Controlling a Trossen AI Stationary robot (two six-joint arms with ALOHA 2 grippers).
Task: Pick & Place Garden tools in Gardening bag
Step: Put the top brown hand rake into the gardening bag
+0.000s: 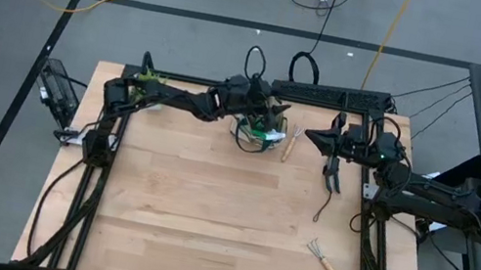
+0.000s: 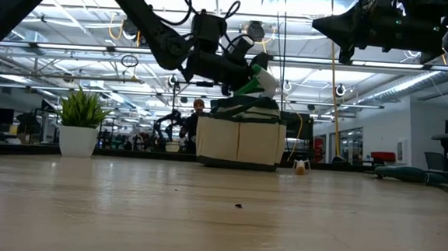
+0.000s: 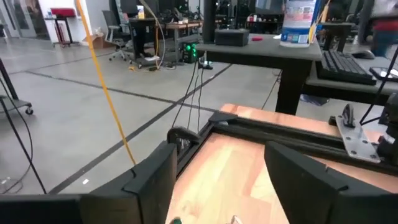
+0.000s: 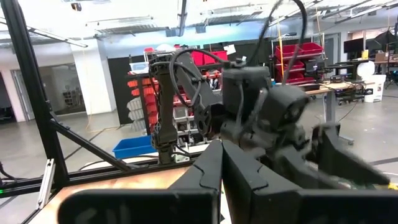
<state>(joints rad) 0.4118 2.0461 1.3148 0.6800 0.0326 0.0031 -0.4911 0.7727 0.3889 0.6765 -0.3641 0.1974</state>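
The left hand (image 1: 269,112), fingers apart over the bag (image 1: 256,134), should drop the bottle (image 2: 259,81) straight in.

Gardening bag (image 1: 256,134) at table's (image 1: 206,218) 12 o'clock; hand fork just at its 3; hand rake (image 1: 327,261) toward 4.
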